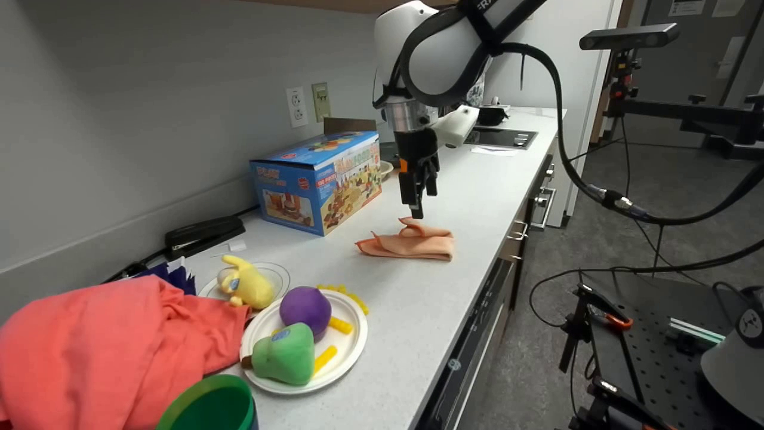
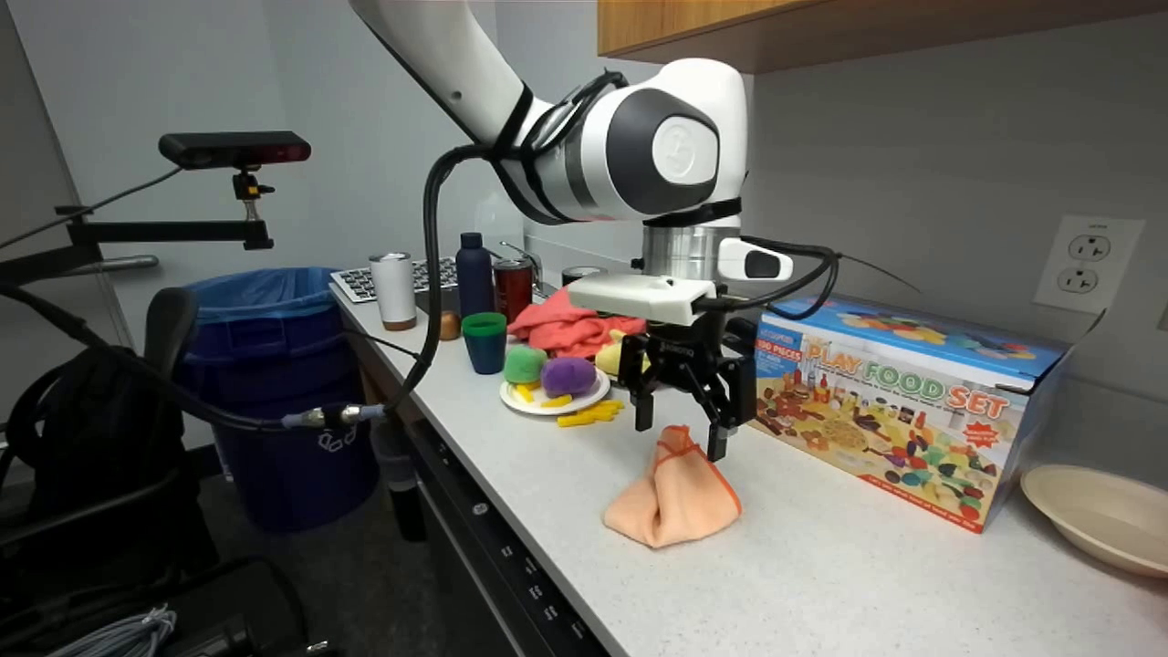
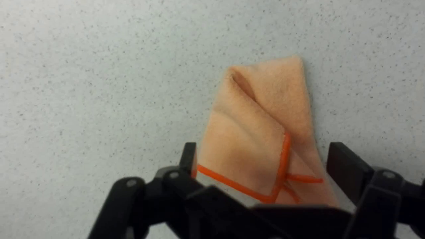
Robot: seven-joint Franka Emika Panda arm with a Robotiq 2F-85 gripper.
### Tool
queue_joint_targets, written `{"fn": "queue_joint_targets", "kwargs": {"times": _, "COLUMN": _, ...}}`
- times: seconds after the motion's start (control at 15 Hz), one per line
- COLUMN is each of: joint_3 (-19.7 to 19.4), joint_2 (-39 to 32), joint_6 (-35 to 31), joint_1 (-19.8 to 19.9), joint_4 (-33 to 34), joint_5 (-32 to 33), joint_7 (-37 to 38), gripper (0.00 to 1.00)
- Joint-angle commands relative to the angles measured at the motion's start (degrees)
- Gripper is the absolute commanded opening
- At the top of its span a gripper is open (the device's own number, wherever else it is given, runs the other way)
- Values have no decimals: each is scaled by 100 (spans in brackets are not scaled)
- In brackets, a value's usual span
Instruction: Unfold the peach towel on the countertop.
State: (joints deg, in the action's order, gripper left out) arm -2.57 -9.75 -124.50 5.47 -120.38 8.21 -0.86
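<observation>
The peach towel [image 1: 418, 243] with orange edging lies folded and crumpled on the white countertop [image 1: 406, 316]. In an exterior view the towel [image 2: 671, 511] has a peaked corner that stands up toward the fingers. My gripper [image 1: 422, 204] is above the towel, pointing down. In an exterior view my gripper [image 2: 681, 440] shows its two black fingers well apart. In the wrist view the towel [image 3: 239, 139] lies between and below the open fingers of my gripper [image 3: 263, 156], and nothing is held. The towel's near end is hidden behind the gripper body in the wrist view.
A blue play food box [image 1: 316, 179] stands by the wall beside the towel. A white plate [image 1: 360, 352] with plush toys, a coral cloth [image 1: 113, 352] and a green cup [image 1: 209, 403] are on the counter. A beige bowl [image 2: 1095, 529] sits beyond the box. The counter's front edge drops off.
</observation>
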Motion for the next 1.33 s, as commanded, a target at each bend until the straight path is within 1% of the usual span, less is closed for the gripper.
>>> {"fn": "queue_joint_targets", "kwargs": {"times": 0.0, "joint_3": -58, "joint_2": -209, "joint_6": 46, "joint_1": -185, "joint_4": 224, "joint_5": 267, "joint_7": 361, "gripper": 100}}
{"fn": "queue_joint_targets", "kwargs": {"times": 0.53, "joint_3": -88, "joint_2": -863, "joint_6": 46, "joint_1": -357, "joint_4": 605, "joint_5": 468, "joint_7": 759, "gripper": 100}}
{"fn": "queue_joint_targets", "kwargs": {"times": 0.8, "joint_3": -202, "joint_2": -1234, "joint_6": -5, "joint_1": -528, "joint_4": 887, "joint_5": 852, "joint_7": 1256, "gripper": 100}}
{"fn": "queue_joint_targets", "kwargs": {"times": 1.0, "joint_3": -353, "joint_2": -1322, "joint_6": 90, "joint_1": -573, "joint_4": 1064, "joint_5": 1143, "joint_7": 1532, "gripper": 100}}
{"fn": "queue_joint_targets", "kwargs": {"times": 1.13, "joint_3": -461, "joint_2": -1263, "joint_6": 132, "joint_1": -593, "joint_4": 1028, "joint_5": 1312, "joint_7": 1702, "gripper": 100}}
{"fn": "queue_joint_targets", "kwargs": {"times": 1.27, "joint_3": -539, "joint_2": -1130, "joint_6": 200, "joint_1": -545, "joint_4": 937, "joint_5": 1336, "joint_7": 1765, "gripper": 100}}
